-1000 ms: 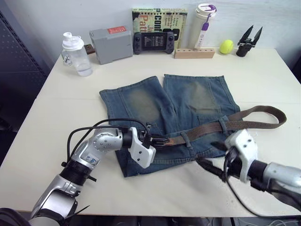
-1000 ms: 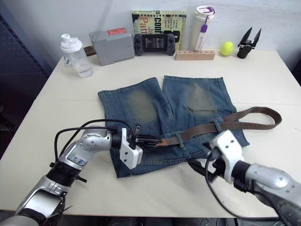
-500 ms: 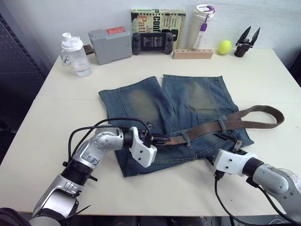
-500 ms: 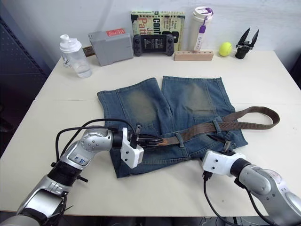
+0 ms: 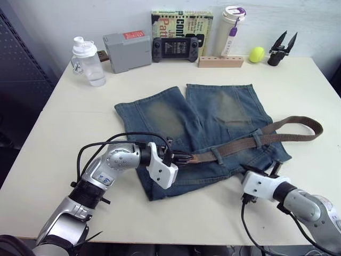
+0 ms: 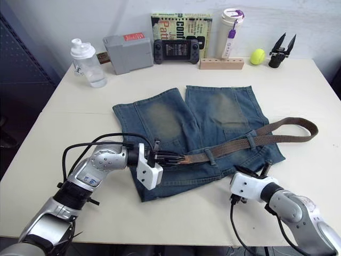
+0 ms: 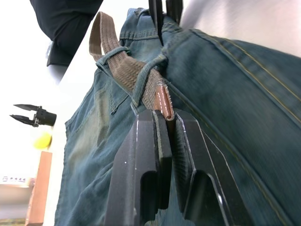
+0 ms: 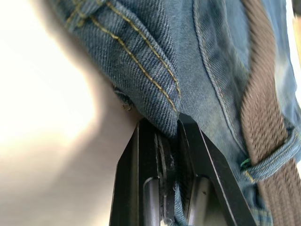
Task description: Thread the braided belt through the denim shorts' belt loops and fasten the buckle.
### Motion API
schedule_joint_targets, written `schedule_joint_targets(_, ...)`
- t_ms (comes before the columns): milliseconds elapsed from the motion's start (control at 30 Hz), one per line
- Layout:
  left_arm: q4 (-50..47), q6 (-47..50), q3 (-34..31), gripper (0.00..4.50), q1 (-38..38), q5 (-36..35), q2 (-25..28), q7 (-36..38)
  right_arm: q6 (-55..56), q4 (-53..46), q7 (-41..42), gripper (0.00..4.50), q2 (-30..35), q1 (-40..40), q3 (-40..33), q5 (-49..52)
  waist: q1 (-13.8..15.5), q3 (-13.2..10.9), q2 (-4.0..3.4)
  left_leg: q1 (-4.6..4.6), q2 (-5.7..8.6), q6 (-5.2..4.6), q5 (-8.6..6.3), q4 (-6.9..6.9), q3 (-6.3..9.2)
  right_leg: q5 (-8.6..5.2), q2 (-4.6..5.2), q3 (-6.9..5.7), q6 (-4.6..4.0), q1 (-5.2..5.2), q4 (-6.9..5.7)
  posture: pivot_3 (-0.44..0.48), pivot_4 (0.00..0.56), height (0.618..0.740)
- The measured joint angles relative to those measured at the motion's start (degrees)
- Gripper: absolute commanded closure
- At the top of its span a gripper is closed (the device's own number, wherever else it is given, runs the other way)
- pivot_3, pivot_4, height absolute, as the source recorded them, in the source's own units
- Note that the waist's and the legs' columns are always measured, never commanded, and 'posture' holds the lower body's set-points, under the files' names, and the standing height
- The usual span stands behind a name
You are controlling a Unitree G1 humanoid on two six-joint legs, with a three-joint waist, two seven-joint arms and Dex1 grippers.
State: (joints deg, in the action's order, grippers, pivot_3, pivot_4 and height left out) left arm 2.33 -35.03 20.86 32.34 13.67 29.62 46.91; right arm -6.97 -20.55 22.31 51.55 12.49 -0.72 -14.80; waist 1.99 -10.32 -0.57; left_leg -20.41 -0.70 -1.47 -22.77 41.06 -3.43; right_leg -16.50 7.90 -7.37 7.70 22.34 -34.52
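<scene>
The denim shorts (image 5: 170,117) lie flat mid-table, waistband toward me. The braided belt (image 5: 240,144) runs along the waistband under two belt loops (image 5: 216,155) and curls back in a bend at the right (image 5: 318,128). My left gripper (image 5: 184,158) is shut on the belt's reddish-brown tip (image 7: 163,101), just past the nearest loop (image 7: 141,80). My right gripper (image 5: 274,169) is shut on the shorts' waistband edge (image 8: 160,108) to the right of the middle, beside the belt (image 8: 263,94). The buckle is hidden.
Along the table's far edge stand a shaker bottle (image 5: 88,61), a grey box (image 5: 127,50), a game console (image 5: 176,48), a book (image 5: 181,21), a tumbler (image 5: 230,29), a wooden block (image 5: 220,61), a tennis ball (image 5: 256,54) and a black tool (image 5: 281,48).
My right gripper came in to the shorts' near waistband edge and closed on the denim edge. My left gripper kept its hold on the belt tip.
</scene>
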Motion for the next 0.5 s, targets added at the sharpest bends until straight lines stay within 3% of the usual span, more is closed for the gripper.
schedule_joint_targets(167,-2.1,0.0,0.0,4.5,-0.2,0.0,0.7,0.1,-10.9,7.0,-2.7,4.48,-0.4,-3.4,-5.4,-3.6,1.2,0.0,-0.02,-0.06,0.01,-0.02,0.01,-0.02,-0.16,0.0,0.05,-0.08,0.01,0.04,0.01,0.0,0.15,0.731)
schedule_joint_targets(500,-4.0,0.2,0.1,4.5,-1.3,0.0,0.9,0.1,-17.3,8.2,-2.9,4.48,-3.0,-6.3,-5.7,-5.7,1.1,0.0,-0.08,-0.09,0.03,-0.02,0.01,-0.02,-0.18,0.0,-0.01,-0.08,0.01,0.06,0.01,0.0,0.15,0.731)
